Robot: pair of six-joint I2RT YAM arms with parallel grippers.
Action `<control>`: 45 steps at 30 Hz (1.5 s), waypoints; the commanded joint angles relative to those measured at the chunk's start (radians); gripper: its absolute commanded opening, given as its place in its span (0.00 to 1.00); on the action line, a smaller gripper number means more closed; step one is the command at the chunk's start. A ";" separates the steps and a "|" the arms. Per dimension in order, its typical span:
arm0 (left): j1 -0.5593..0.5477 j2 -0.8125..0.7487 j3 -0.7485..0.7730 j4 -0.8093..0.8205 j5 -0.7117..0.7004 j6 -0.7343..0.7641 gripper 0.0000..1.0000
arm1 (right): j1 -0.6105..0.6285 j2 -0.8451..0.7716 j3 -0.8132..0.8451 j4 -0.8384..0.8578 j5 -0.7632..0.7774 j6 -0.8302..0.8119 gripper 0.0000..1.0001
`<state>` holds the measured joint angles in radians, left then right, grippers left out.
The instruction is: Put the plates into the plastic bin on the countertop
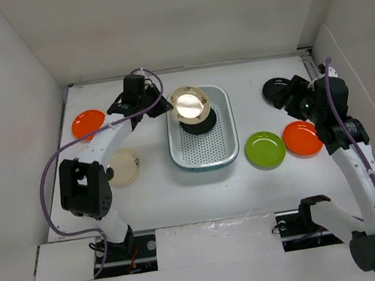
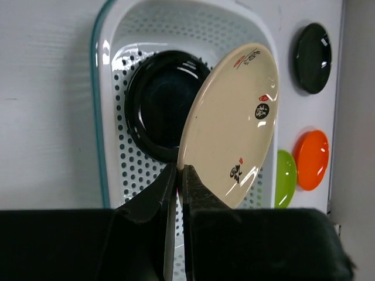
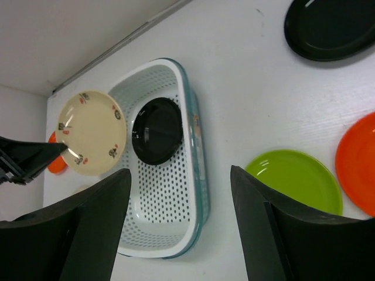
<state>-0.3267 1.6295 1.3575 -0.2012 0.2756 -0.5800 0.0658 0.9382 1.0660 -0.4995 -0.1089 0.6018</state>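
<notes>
**Cream plate pinched above the bin**

My left hand [image 2: 179, 170] is clamped tight on the rim of a cream plate [image 2: 231, 126] with small printed marks. The plate stands tilted on edge over the far left corner of the plastic bin [image 1: 227, 145]. Under it, a black plate [image 2: 155, 111] lies on the perforated bottom at the bin's far end; the near end of the bin shows only bare holes.

My right hand [image 1: 289, 92] hangs with its fingers spread wide and nothing between them, well to the right of the bin, just beside a second black plate [image 1: 274, 88] that lies flat on the desk [image 1: 152, 187].

Right of the bin's near corner lies a lime green plate [image 1: 265, 150], and an orange plate [image 1: 302, 138] touches or slightly overlaps its far side. Left of the bin are another orange plate [image 1: 88, 124] near the side wall and a cream plate [image 1: 123, 167] closer to my base.

The desk is flat, plain white and matte. White walls [image 1: 156, 19] close it in at the back and on both sides.
</notes>
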 commanded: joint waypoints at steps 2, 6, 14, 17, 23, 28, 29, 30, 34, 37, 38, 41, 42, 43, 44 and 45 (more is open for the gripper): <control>-0.026 0.085 0.048 0.060 0.030 -0.001 0.00 | -0.040 -0.084 -0.066 0.019 0.048 0.072 0.76; -0.026 0.159 0.057 0.075 0.048 -0.026 0.00 | -0.066 -0.134 -0.184 0.053 0.005 0.085 0.77; -0.026 0.230 0.097 0.094 0.106 -0.035 0.25 | -0.066 -0.255 -0.322 0.004 -0.066 0.095 0.77; -0.026 0.230 0.083 0.104 0.116 -0.035 0.47 | -0.057 -0.314 -0.331 -0.034 -0.045 0.107 0.80; -0.026 0.132 0.061 0.125 0.137 -0.044 1.00 | -0.057 -0.325 -0.333 -0.177 0.014 0.202 0.84; -0.035 0.035 0.061 0.106 0.099 -0.018 1.00 | -0.047 -0.371 -0.447 -0.229 0.066 0.351 0.84; -0.035 0.015 0.061 0.092 0.079 -0.006 1.00 | -0.047 -0.404 -0.466 -0.229 0.075 0.396 0.84; -0.044 -0.026 0.061 0.082 0.044 -0.006 1.00 | -0.047 -0.421 -0.483 -0.229 0.075 0.414 0.82; -0.044 -0.105 0.075 0.025 -0.004 0.014 1.00 | -0.047 -0.421 -0.529 -0.211 0.119 0.449 0.81; -0.044 -0.138 0.126 -0.055 -0.050 0.025 1.00 | -0.047 -0.322 -0.572 -0.139 0.130 0.449 0.81; -0.044 -0.148 0.138 -0.072 -0.064 0.025 1.00 | -0.047 -0.290 -0.593 -0.114 0.120 0.449 0.80; -0.044 -0.187 0.138 -0.133 -0.147 0.025 1.00 | -0.047 -0.159 -0.604 -0.034 0.101 0.449 0.77; -0.044 -0.198 0.138 -0.145 -0.165 0.025 1.00 | -0.047 -0.132 -0.604 -0.007 0.101 0.458 0.77; -0.044 -0.198 0.147 -0.159 -0.186 0.025 1.00 | -0.047 -0.092 -0.604 0.002 0.101 0.458 0.77; -0.044 -0.213 0.147 -0.182 -0.244 0.014 1.00 | -0.047 -0.081 -0.604 0.003 0.113 0.458 0.77; -0.044 -0.229 0.147 -0.182 -0.265 0.014 1.00 | -0.037 -0.081 -0.604 0.019 0.130 0.458 0.77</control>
<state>-0.3695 1.4544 1.4689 -0.3161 0.1333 -0.5762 0.0113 0.8532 0.4545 -0.5884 -0.0151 1.0431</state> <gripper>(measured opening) 0.993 0.773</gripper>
